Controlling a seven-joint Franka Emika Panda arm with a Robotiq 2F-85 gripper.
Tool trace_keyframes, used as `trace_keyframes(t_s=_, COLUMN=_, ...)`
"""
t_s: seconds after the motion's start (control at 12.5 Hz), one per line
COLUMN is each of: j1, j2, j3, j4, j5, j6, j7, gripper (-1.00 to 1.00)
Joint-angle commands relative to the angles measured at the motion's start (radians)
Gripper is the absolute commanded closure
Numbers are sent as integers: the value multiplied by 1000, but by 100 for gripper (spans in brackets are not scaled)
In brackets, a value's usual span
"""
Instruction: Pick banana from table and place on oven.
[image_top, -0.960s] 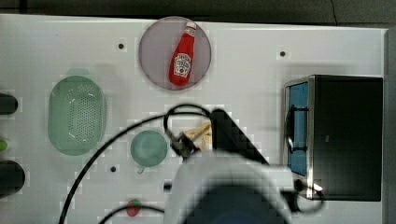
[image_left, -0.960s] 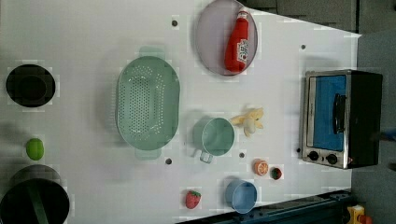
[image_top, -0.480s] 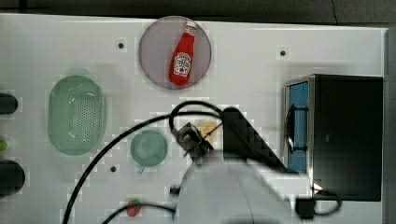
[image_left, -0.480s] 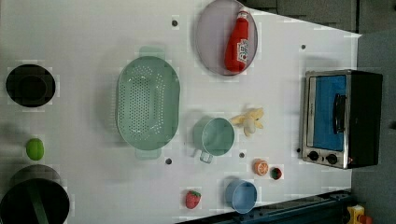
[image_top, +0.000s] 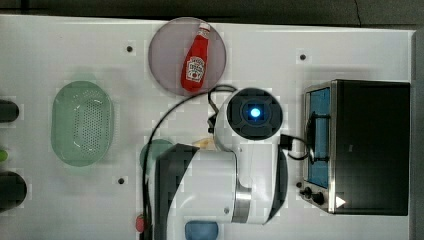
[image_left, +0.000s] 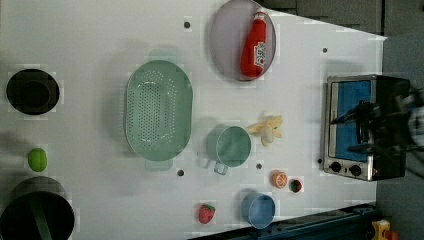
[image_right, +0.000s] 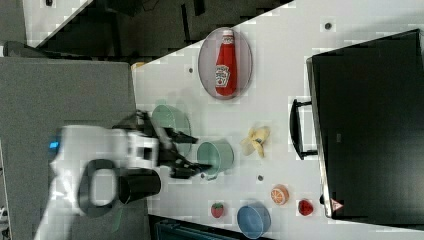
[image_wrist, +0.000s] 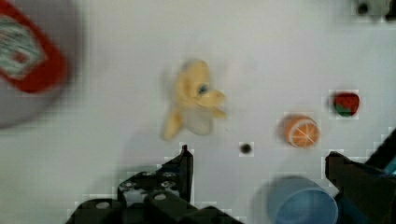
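A: Left view, going L to R pls.

B: Black bowl (image_left: 32, 91) far L on the table (image_left: 90, 40), lime (image_left: 37, 159) at its 6 o'clock, dark pot (image_left: 36, 215) below that. Then green colander (image_left: 158, 109) mid-L. Strawberry (image_left: 206, 213) near the bottom edge, at 5 o'clock from the colander. Green cup (image_left: 230, 146) just R of the colander, apart from it. Grey plate (image_left: 227, 45) up top w/ ketchup bottle (image_left: 254, 46) lying on it. Blue bowl (image_left: 259, 210) at 5 o'clock from the cup.

A: Banana?

B: Banana (image_left: 268, 130) on the table, just beside the cup at its 2 o'clock, partly peeled by the look of it. Not touched by anything. Orange slice (image_left: 279, 179) at the banana's 6 o'clock, small red fruit (image_left: 295, 185) right next to that. Oven (image_left: 361, 125) far R, well apart from the banana, blue glass door facing it, knobs at its lower end.

A: Gripper?

B: Wrist view: gripper (image_wrist: 259, 161) w/ fingers spread wide, nothing between them. Banana (image_wrist: 194, 99) sits at 11 o'clock from the gap, clear of both fingers (image_wrist: 180, 175). Orange slice (image_wrist: 302, 131) and blue bowl (image_wrist: 302, 204) close by too.

A: Arm?

B: Top view: white arm (image_top: 220, 185) comes in from 6 o'clock, its head over the spot between cup and oven (image_top: 372, 145), covering most of the banana.
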Motion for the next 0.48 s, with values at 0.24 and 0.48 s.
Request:
trace_keyframes(t_s=0.24, j1=-19, j2=66, j3=39, j4=-87, j5=-13, j6=272, j7=15, gripper=-100)
trace_keyframes(t_s=0.48, j1=-18, j2=164, j3=42, j4=-148, j5=-12, j6=439, j7=16, gripper=-100)
